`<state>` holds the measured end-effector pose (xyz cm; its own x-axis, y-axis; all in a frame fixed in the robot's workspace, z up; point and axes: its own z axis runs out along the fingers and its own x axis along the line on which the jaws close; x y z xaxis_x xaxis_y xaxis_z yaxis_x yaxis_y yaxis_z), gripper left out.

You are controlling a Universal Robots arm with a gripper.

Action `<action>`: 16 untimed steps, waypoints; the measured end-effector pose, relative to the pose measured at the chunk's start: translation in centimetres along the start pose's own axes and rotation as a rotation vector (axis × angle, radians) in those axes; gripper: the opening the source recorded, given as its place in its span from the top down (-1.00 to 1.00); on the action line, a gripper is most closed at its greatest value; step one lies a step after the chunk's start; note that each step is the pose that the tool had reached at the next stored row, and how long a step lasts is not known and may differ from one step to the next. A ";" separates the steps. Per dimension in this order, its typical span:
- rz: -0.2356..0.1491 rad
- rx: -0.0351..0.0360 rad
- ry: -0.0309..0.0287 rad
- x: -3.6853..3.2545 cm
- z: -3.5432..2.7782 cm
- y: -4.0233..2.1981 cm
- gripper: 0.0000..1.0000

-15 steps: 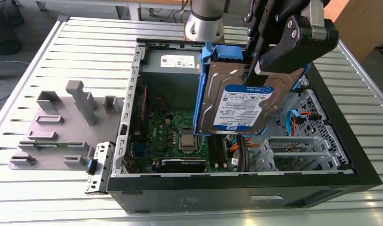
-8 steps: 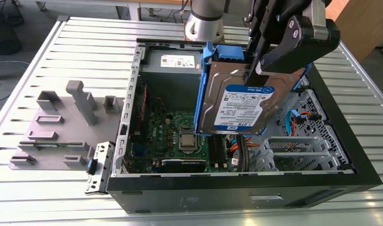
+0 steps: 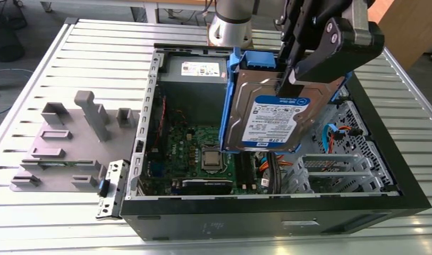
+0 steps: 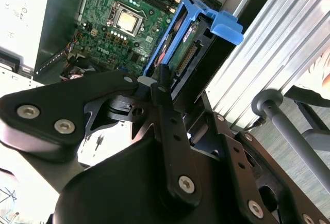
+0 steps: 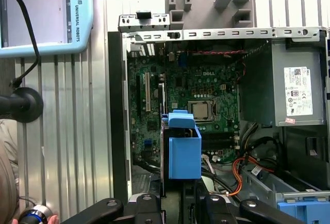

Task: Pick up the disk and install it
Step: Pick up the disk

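Well off from the gripper, toward the exterior view's left, a grey moulded plastic fixture tray (image 3: 60, 154) lies on the ribbed metal bench (image 3: 45, 223), and I have nothing to do with it. Closer in, the open black computer case (image 3: 272, 223) lies on its side with its green motherboard (image 3: 194, 146) below and just to that same side of the gripper. The disk (image 3: 272, 119), a flat silver metal hard drive with a blue-and-white label and blue plastic side rails (image 3: 230, 106), hangs on edge above the case interior, touching nothing below it, with its blue handle tab (image 3: 262, 58) uppermost. I judge it dense and rigid for its size, with smooth, slippery metal faces and a dislike of knocks. The rails look springy, so the flat faces near the tab end are the sound place to clamp. The black linkage gripper (image 3: 295, 79) is closed on exactly those faces, one finger across the label side and the other behind. The wrist points steeply down into the case from above. Beyond the gripper, toward the exterior view's right, sits the silver perforated drive cage (image 3: 343, 159).
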<state>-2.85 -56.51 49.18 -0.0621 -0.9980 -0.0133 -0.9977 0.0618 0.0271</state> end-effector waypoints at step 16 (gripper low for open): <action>0.000 -0.0005 0.0001 -0.14 -0.04 -2.23 0.31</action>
<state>-0.61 -56.51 49.16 -0.0621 -0.9980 -0.0133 -0.9977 0.0617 0.0276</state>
